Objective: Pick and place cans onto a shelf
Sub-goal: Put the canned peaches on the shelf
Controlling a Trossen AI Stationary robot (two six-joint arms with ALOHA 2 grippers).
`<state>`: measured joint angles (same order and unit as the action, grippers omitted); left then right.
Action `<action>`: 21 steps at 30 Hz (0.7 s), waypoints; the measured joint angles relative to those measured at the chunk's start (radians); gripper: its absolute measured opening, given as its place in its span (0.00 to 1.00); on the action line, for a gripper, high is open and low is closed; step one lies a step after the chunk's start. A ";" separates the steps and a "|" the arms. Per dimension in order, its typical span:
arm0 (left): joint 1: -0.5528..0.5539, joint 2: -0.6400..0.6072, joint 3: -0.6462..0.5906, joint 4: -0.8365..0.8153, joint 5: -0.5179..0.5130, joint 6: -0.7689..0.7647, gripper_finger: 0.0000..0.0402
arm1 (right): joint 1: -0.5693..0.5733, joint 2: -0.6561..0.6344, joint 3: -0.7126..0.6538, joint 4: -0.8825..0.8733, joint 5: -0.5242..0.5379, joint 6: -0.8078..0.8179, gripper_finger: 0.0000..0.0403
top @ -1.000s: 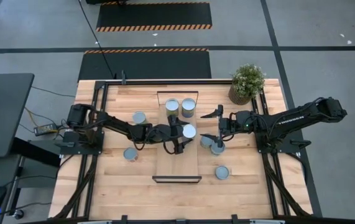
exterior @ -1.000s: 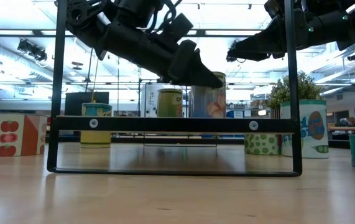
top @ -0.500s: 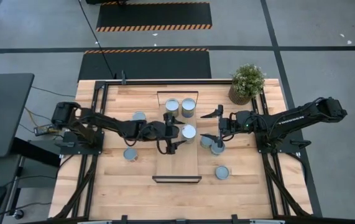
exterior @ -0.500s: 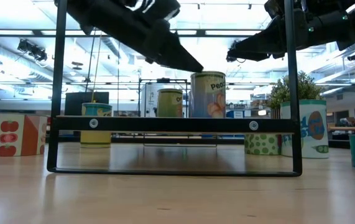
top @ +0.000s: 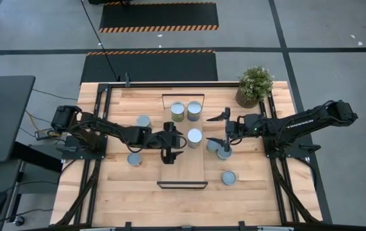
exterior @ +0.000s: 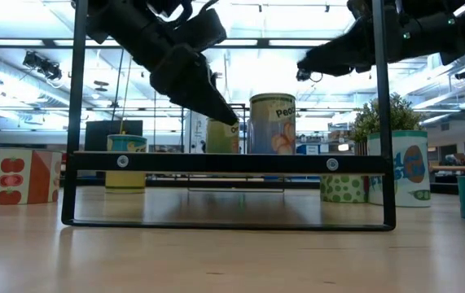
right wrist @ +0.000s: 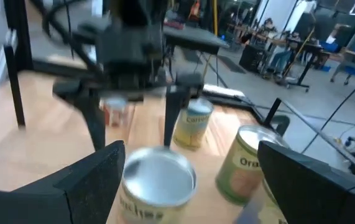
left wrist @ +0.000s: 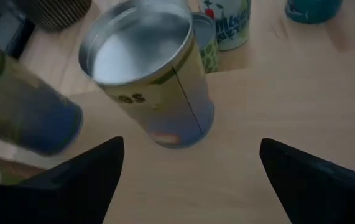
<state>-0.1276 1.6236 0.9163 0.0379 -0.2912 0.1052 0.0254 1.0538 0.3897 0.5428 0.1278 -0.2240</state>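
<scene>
Standing between both open end effectors, left point(top: 172, 142) and right point(top: 224, 133), one shelf point(top: 199, 168) can point(top: 195, 138).

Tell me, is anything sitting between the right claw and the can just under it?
Nothing visible does. The right gripper hangs open above the can on the table beside the shelf; in the high view the space between them looks free. The left gripper is over the shelf, open, beside the can placed there.

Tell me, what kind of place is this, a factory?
More likely a robotics lab or workshop: striped hazard mats on a bare grey floor, a framed wooden table carrying two arms, and people at desks in the room beyond.
</scene>
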 joint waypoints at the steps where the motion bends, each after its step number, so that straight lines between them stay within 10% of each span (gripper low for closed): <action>1: 0.000 0.005 0.000 0.001 0.000 -0.020 0.95 | 0.000 0.000 0.000 0.015 -0.001 0.020 0.93; 7: -0.016 0.019 0.001 -0.007 0.063 -0.042 0.95 | 0.000 0.005 0.000 0.015 0.009 0.249 0.93; 21: -0.022 0.020 0.000 0.004 0.098 -0.129 0.95 | 0.126 0.182 0.000 -0.013 0.268 0.201 0.93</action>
<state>-0.1498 1.6436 0.9165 0.0415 -0.1936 -0.0243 0.1517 1.2360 0.3901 0.5303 0.3958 -0.0227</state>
